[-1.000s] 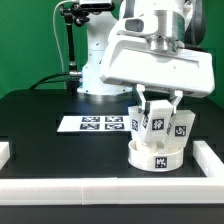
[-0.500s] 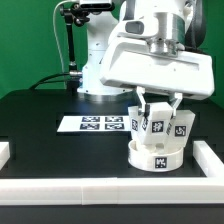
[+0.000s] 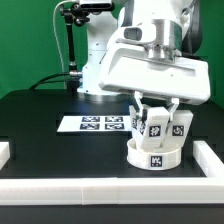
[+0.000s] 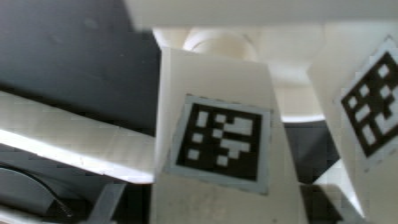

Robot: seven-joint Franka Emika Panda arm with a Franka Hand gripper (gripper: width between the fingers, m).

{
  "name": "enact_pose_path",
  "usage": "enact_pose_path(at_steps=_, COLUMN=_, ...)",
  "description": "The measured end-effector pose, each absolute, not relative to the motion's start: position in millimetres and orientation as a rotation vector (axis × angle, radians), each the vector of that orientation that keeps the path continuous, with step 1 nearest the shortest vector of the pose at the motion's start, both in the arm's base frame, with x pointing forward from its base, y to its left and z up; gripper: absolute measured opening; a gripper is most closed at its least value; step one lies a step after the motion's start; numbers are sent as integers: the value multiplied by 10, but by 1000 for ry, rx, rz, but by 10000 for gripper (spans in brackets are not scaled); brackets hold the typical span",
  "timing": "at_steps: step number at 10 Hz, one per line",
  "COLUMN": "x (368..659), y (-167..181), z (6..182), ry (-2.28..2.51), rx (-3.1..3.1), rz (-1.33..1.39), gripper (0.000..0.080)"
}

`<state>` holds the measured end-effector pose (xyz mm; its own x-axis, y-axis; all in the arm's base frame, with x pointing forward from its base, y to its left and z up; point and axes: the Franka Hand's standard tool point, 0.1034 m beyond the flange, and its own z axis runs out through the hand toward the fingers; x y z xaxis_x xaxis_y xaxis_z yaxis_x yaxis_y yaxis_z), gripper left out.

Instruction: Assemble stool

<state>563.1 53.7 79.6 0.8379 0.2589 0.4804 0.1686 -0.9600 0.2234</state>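
The stool's round white seat point(image 3: 156, 157) lies on the black table at the exterior view's right, with tagged white block legs point(image 3: 157, 124) standing upright on it. My gripper point(image 3: 156, 104) hangs straight above them, its two dark fingers point(image 3: 140, 101) closed on either side of the middle leg. In the wrist view that leg point(image 4: 222, 130) fills the middle and runs to its socket on the seat point(image 4: 217, 42). The jaws are closed on it. A second leg point(image 4: 370, 100) stands beside it.
The marker board point(image 3: 93, 124) lies flat on the table at the exterior view's left of the stool. Long white border rails point(image 3: 110, 189) run along the front and sides. The arm's base point(image 3: 98, 70) and a black camera stand point(image 3: 72, 40) are behind.
The hand has moved down and shifted slightly over the stool. The seat has turned a little and shifted slightly left.
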Motion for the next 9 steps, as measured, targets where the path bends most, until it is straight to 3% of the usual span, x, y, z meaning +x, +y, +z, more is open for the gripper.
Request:
enact_pose_path(at_steps=3, x=5641, y=475, z=792, ry=329, rx=2836, rz=790, gripper=327)
enact_pose_path(at_steps=6, x=5644, y=473, z=812, ry=324, rx=2843, rz=774, gripper=630)
enact_pose_path(at_steps=9, x=5681, y=458, z=1000, ry=303, rx=2874, rz=744, gripper=648)
